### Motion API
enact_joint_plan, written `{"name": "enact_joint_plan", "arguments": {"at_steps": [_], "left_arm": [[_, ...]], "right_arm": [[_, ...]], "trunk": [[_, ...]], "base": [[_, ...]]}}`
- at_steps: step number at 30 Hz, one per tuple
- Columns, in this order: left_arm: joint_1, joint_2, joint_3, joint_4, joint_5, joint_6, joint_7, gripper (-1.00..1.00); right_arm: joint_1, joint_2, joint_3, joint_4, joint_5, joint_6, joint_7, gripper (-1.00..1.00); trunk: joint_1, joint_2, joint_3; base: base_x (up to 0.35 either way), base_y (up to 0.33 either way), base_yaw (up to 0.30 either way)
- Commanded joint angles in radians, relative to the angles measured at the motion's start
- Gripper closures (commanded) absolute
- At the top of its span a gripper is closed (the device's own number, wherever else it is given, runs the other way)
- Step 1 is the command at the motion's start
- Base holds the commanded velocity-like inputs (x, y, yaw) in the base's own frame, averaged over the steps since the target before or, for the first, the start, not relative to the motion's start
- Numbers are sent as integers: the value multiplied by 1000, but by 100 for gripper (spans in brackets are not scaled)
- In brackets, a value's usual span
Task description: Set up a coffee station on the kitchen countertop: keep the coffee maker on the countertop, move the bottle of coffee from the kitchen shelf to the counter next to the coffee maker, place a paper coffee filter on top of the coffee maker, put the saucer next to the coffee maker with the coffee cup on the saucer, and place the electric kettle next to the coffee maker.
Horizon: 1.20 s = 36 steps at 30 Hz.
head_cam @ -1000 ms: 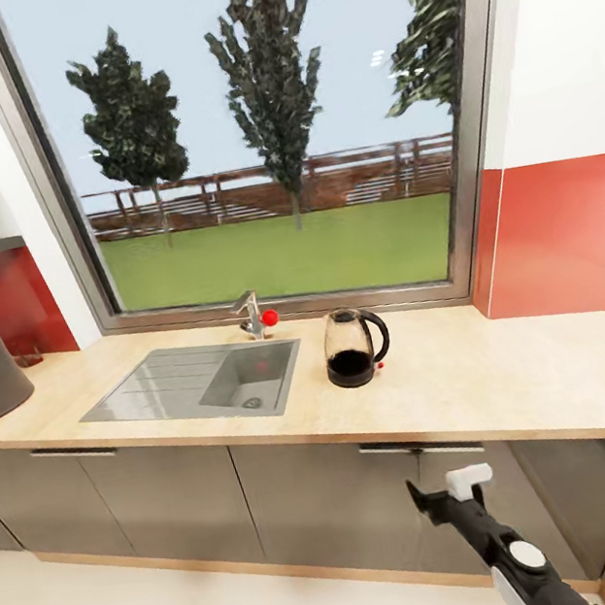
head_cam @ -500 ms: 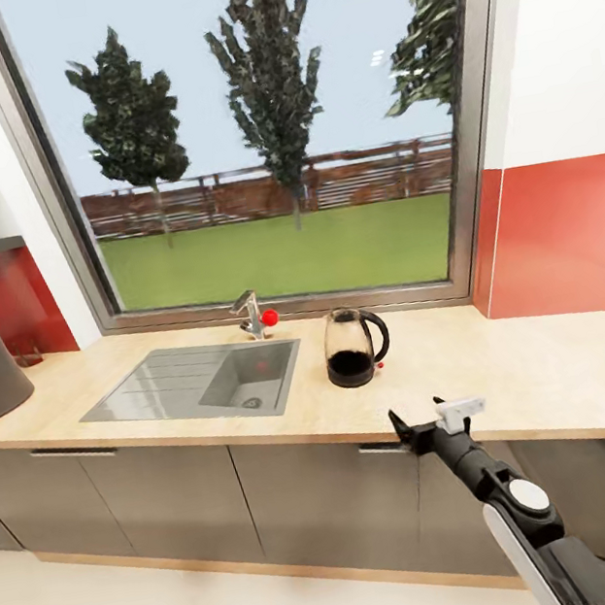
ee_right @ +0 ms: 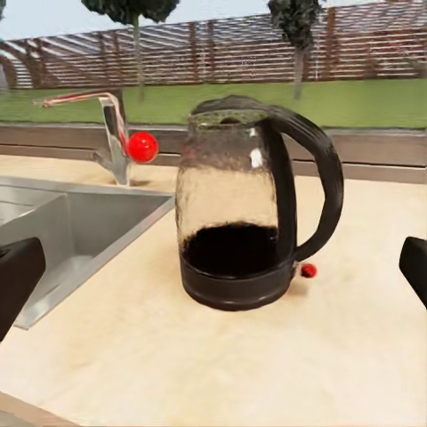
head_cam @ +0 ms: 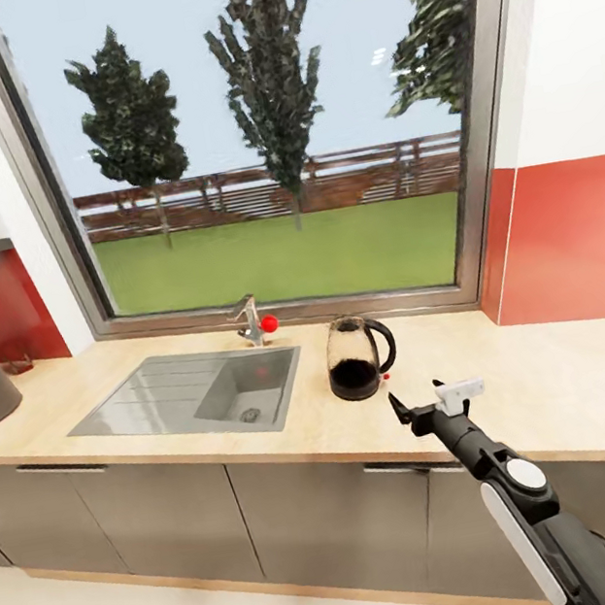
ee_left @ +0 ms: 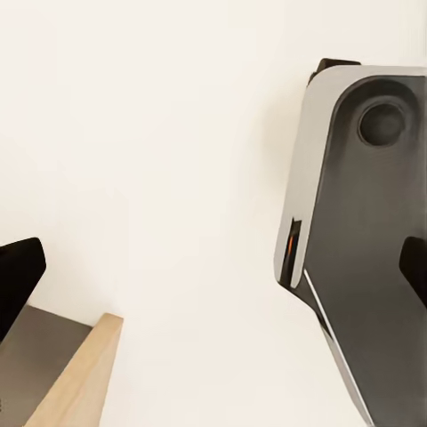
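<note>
The bench (head_cam: 513, 385) carries the sink (head_cam: 194, 391), and just beside the basin, below the window, the electric kettle (head_cam: 357, 360) stands upright, handle turned away from the sink. I judge it rigid, fragile and slick at the glass body, bottom-heavy at its black base, so I would take it by the looped handle (ee_right: 316, 182). My right end effector (head_cam: 428, 404) hangs near it over the bench edge, released, fingers spread and empty; the left I cannot tell.

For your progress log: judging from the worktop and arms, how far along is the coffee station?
Nothing looks finished. The kettle stands alone beside the sink on the worktop. The right gripper, fingers open, is aimed at it. Every other item remains to be placed.
</note>
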Motion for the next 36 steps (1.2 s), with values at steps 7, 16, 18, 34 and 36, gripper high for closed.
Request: {"name": "enact_joint_plan", "arguments": {"at_steps": [7,16,18,34,36], "left_arm": [[0,1,11,1,-8,-3,-2,-100],[0,2,10,3,-8,-1,-2,-100],[0,1,9,3,-8,-1,-1,-100],[3,0,3,11,-10,0,3,-100],[3,0,3,11,-11,0,3,-100]], "right_arm": [[-1,-19,-1,9,-10,5,42,-100],[-1,-132,-74,53,-13,-2,159,-100],[-1,-138,-98,59,-12,-2,197,-100],[-1,-120,-110,97,-10,0,280,-100],[-1,-121,-111,98,-10,0,281,-100]], "trunk": [[1,-1,0],[1,-1,0],[1,-1,0],[1,-1,0],[1,-1,0]], "base": [[336,0,0],[338,0,0],[338,0,0],[265,-22,0],[291,-139,0]]}}
